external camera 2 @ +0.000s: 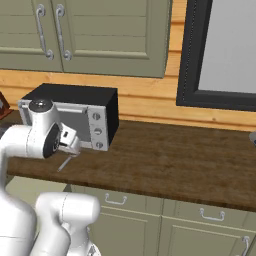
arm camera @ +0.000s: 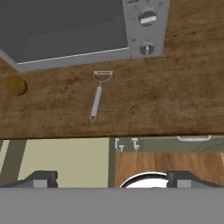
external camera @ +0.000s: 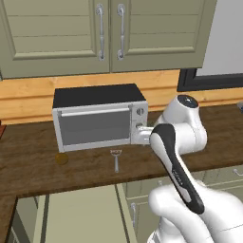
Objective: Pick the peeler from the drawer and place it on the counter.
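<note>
Dark brown wood-grain desk (external camera: 199,123) runs beneath sage-green panelled cabinet doors (external camera: 57,33) with curved metal handles, backed by a lighter orange-tan wooden ledge (external camera: 28,97). On it sits a boxy toaster oven (external camera: 97,116) with a black top, brushed silver face, grey glass door and round knobs; no writing on it can be read. The peeler (arm camera: 98,94), a slim grey metal tool with a thin straight handle and a wider forked head, lies flat on the desk just in front of the oven, handle toward the front edge. A small round tan lump (arm camera: 16,86) rests near the oven's other front corner. Below the front edge the pale green drawer (external camera: 80,216) stands pulled out, its floor flat and smooth. The jaws (arm camera: 111,179) hang spread wide above the desk's front edge, holding nothing.
</note>
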Motion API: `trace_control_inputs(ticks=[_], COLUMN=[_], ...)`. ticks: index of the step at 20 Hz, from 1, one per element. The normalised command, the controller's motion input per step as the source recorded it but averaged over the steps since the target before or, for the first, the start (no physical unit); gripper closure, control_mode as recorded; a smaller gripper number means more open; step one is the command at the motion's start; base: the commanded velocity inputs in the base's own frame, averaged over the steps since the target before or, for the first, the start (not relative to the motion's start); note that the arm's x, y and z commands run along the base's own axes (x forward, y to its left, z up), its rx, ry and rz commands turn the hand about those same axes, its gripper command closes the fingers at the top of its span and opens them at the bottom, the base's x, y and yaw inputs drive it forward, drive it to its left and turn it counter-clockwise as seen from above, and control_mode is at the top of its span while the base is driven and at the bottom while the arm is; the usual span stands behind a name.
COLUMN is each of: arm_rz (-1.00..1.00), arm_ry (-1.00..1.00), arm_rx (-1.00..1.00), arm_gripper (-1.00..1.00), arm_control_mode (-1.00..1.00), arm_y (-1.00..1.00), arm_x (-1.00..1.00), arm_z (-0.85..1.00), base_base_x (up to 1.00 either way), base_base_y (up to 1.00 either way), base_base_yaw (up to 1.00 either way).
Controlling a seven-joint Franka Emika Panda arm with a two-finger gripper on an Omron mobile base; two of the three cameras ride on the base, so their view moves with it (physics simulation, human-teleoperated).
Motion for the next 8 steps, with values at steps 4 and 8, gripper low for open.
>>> trace_control_inputs(ticks=[4, 8], arm_rz=[-0.01, 0.00], arm_ry=[0.00, 0.00], arm_rx=[0.00, 0.00], arm_gripper=[-1.00, -1.00], arm_control_mode=[-1.00, -1.00], arm_y=[-0.25, -0.33], arm_x=[-0.58, -0.53], arm_z=[1.00, 1.00], base_base_x=[0.00, 0.00], base_base_y=[0.00, 0.00], base_base_yaw=[0.00, 0.00])
